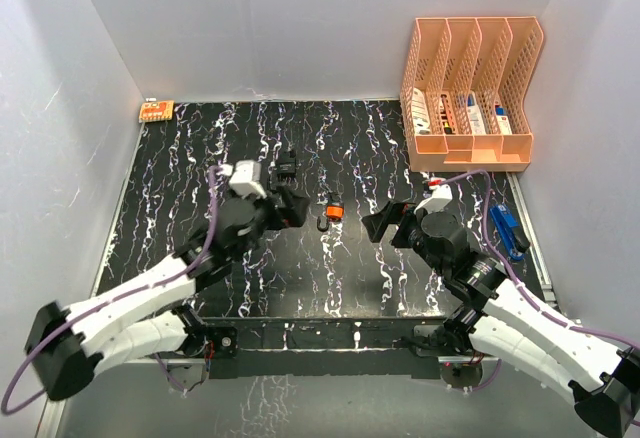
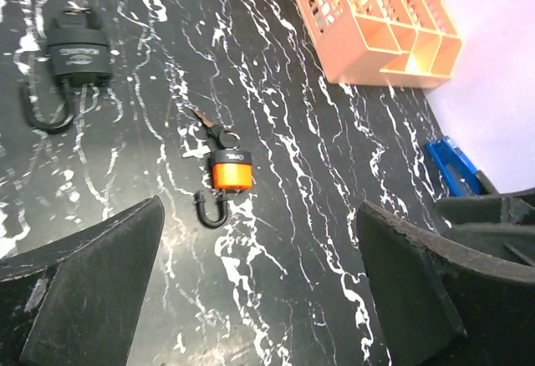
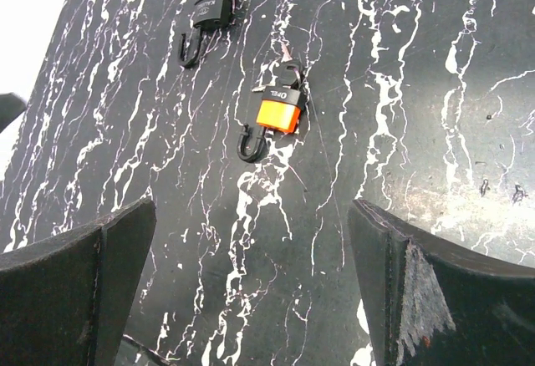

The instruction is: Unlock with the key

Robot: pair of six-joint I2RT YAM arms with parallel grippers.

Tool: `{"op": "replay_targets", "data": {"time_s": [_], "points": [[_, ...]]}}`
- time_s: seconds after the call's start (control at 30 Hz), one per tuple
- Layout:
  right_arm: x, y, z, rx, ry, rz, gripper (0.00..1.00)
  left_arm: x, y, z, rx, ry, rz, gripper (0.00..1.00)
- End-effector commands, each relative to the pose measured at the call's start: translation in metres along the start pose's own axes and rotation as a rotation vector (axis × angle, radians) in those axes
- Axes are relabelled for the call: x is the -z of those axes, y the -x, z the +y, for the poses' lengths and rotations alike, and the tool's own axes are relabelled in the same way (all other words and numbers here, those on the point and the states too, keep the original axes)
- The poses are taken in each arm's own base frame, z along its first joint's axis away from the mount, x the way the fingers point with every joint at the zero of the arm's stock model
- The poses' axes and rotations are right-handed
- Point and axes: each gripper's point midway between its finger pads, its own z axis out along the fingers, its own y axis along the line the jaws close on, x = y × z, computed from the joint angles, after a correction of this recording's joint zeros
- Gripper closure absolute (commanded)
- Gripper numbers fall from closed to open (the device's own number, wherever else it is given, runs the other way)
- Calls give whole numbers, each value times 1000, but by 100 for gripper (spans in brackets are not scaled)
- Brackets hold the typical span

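We are finding the left gripper [image 2: 259,216] and right gripper [image 3: 251,207] both spread wide, holding nothing. Orange padlock [image 2: 230,170] is lying ahead of each; only wrist views are resolving its key [image 2: 203,120], indistinctly.

Left wrist view: the peach file rack [image 2: 368,15] at 1 o'clock runs off the top edge, and a blue object [image 2: 451,161] at 3 o'clock is partly hidden behind the right arm [image 2: 493,220]. The key [image 2: 205,120] by the orange padlock [image 2: 231,170] is too small to show whether it sits in the keyhole. Right wrist view: the black padlock [image 3: 211,11] at 11 o'clock is clipped by the top edge. From above, the rack's contents [image 1: 468,116] at 1 o'clock and a small orange item [image 1: 156,110] at 10 o'clock are too small to identify
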Motion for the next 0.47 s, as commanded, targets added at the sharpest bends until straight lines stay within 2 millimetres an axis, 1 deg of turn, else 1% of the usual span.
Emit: {"op": "replay_targets", "data": {"time_s": [0.0,0.07,0.13,0.23,0.37,0.43], "points": [[0,10,-3,-13,-26,-39,2,32,-15,44,-10,95,-39,2],[0,8,-5,-11,-34,-39,2,42,-13,55,-5,110,-68,2],[0,8,-6,-10,-35,-41,2,49,-16,62,-3,128,-67,1],[-1,9,-6,-11,-37,-46,2,56,-17,69,8,142,-73,2],[-1,9,-6,-9,-42,-39,2,62,-11,69,20,127,-107,2],[-1,8,-5,-11,-34,-36,2,63,-9,66,5,105,-116,2]]}}
